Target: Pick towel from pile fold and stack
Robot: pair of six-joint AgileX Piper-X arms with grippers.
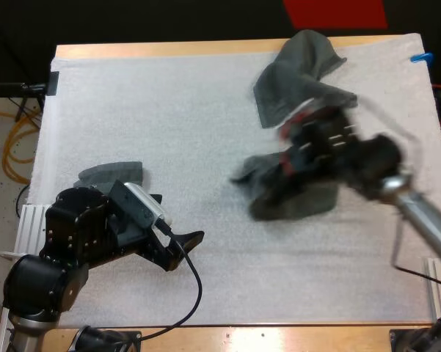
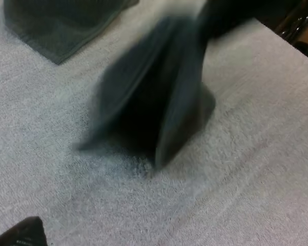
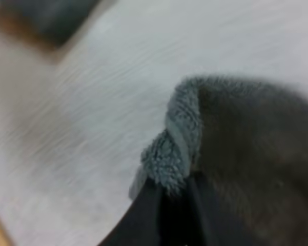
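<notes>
A dark grey-green towel (image 1: 297, 202) hangs near the mat's middle right, its lower end touching the mat, with my right gripper (image 1: 282, 169) shut on its top. In the right wrist view the black fingers (image 3: 143, 220) pinch a folded edge of that towel (image 3: 169, 159). The left wrist view looks at the same towel (image 2: 154, 102), draped in a cone on the mat. My left gripper (image 1: 175, 218) is open over bare mat at the lower left, its fingertips (image 2: 20, 233) wide apart. A crumpled towel (image 1: 297, 73) lies at the far right. A small folded towel (image 1: 111, 173) lies beside my left arm.
The white mat (image 1: 176, 110) covers most of the wooden table (image 1: 169, 48). A broad bare stretch of mat lies between the two arms and along the near edge. The crumpled towel's corner (image 2: 56, 23) lies beyond the hanging one in the left wrist view.
</notes>
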